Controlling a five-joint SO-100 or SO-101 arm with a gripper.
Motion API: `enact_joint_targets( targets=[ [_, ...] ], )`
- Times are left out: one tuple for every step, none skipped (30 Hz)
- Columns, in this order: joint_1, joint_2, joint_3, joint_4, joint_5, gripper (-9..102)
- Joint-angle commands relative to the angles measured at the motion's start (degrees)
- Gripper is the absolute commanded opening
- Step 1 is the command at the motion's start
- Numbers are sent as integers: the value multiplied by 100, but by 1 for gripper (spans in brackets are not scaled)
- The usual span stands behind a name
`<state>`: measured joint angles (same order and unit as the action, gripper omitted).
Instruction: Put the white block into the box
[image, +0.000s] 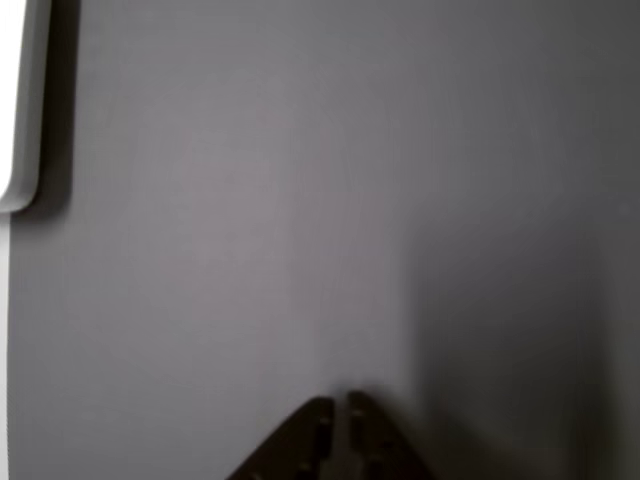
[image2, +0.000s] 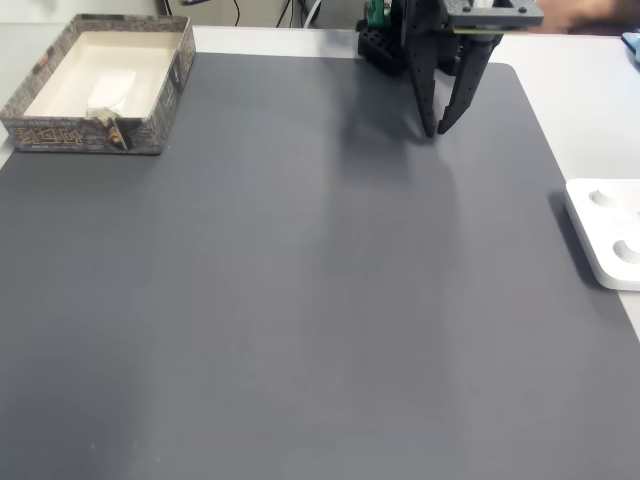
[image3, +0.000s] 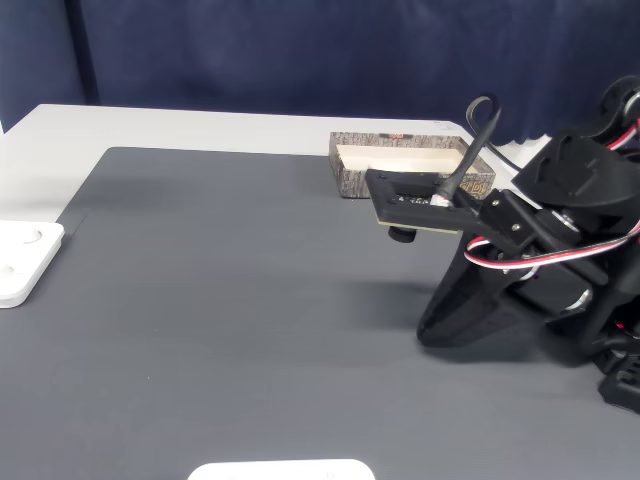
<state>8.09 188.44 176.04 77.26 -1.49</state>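
The box (image2: 85, 135) stands at the mat's far left corner in a fixed view, with cream inner walls and a mottled rim. The white block (image2: 111, 90) lies inside it on the floor. My gripper (image2: 437, 131) hangs at the far right of the mat, well away from the box, fingers pointing down and shut with nothing between them. In the other view the two dark fingertips (image: 320, 410) meet at the bottom edge over bare mat. In another fixed view the gripper (image3: 427, 328) points down to the mat, with the box (image3: 352, 180) behind it.
A flat white device (image2: 605, 232) lies at the mat's right edge, also seen as the device (image3: 20, 262) and the device (image: 20, 100). The dark grey mat (image2: 300, 300) covers the table. Another white object (image3: 280, 470) pokes in at the near edge.
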Motion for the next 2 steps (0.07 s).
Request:
enact_joint_targets(
  targets=[
    [35, 193, 114, -79, -44, -2],
    [35, 193, 114, -79, -44, -2]
  ],
)
